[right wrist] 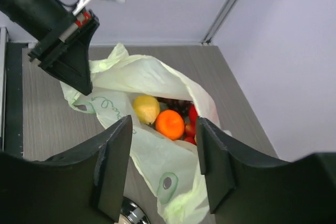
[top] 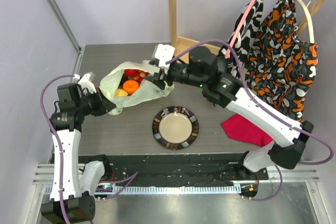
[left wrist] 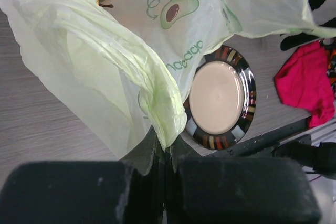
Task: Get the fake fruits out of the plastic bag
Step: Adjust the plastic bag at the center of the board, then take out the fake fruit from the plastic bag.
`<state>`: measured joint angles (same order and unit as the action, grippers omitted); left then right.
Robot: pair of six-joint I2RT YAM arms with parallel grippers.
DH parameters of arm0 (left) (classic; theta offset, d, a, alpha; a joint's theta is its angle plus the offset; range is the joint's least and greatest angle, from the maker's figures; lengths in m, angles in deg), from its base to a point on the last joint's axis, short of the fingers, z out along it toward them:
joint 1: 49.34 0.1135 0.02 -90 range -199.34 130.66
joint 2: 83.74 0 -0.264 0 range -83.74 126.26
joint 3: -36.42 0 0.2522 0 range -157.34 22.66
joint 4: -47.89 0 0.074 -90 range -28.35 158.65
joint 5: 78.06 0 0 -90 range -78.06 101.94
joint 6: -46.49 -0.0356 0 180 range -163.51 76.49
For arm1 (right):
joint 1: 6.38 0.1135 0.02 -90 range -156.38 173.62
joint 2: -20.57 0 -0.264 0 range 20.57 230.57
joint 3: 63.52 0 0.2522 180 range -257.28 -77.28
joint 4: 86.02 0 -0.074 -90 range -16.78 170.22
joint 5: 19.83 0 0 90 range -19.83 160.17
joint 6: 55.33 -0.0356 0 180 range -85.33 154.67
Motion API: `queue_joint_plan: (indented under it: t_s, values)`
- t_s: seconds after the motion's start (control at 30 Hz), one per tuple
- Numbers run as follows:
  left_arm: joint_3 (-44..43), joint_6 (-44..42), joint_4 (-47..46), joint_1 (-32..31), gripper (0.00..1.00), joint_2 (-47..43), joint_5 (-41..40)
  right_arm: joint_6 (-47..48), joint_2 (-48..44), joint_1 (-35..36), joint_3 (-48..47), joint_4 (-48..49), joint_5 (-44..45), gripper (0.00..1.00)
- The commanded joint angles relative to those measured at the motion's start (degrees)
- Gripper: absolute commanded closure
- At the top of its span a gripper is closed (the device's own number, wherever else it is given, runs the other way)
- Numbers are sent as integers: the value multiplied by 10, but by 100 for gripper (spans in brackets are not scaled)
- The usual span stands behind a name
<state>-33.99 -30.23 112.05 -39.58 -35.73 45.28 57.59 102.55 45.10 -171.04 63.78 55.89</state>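
Grey table (top: pixel 131 135), plastic bag (top: pixel 143 94) with orange (top: pixel 131 86) and lemon (top: pixel 121 93) inside. Left gripper (left wrist: pixel 167 150) clamps bag edge (tight); right gripper (right wrist: pixel 164 124) spread wide.

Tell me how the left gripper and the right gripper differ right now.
The left gripper is shut, pinching a fold of the plastic bag; the right gripper is open and holds nothing. The left gripper sits at the bag's outer edge, while the right gripper faces its open mouth, where the orange and lemon show. Both are at the same bag.
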Motion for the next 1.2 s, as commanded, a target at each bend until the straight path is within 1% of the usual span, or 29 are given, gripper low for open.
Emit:
queue_joint_plan:
  t_s: [0.0,0.07,0.1,0.13,0.17,0.23,0.3,0.37,0.43,0.53,0.57,0.63,0.67,0.7,0.73,0.83,0.9,0.97,1.03,1.17]
  values:
    - [10,71,-44,-3,100,-36,-6,-23,92,0,60,52,-18,48]
    - [13,77,-46,-2,100,-45,-6,-35,145,0,63,95,-11,51]
    - [16,81,-47,-2,100,-53,-6,-56,166,-1,58,111,-2,54]
    - [18,81,-46,-2,100,-55,-6,-66,185,0,54,149,7,54]
    - [21,82,-43,-2,100,-58,-6,-77,226,-1,49,161,26,54]
    - [30,86,-44,-1,100,-67,-7,-101,267,1,17,206,45,54]
    - [35,90,-46,2,100,-70,-3,-105,320,4,-9,226,75,54]
    - [38,92,-52,3,100,-73,2,-69,340,13,-9,218,86,56]
    - [33,92,-54,3,100,-70,-2,-32,337,21,11,171,93,61]
    - [33,97,-62,4,100,-66,-6,-33,281,24,101,108,83,62]
    - [36,100,-66,3,100,-66,-6,-30,261,25,164,105,78,62]
    - [46,118,-77,3,99,-64,-7,-20,216,26,219,116,73,61]
    - [61,125,-80,3,99,-64,-6,-16,209,27,246,121,79,60]
    - [66,127,-82,3,96,-63,-8,-15,205,25,250,129,89,60]
    - [71,129,-83,3,95,-60,-11,-13,202,26,249,131,104,60]
    - [72,129,-84,3,95,-52,-20,5,210,21,206,136,111,59]
    - [67,130,-87,3,95,-46,-27,8,219,17,155,135,113,59]
    - [55,131,-94,4,95,-40,-28,5,237,14,109,138,108,59]
    - [46,131,-95,3,95,-36,-27,-3,248,13,87,147,103,59]
    - [37,128,-72,3,95,-32,-14,-19,298,13,34,153,95,59]
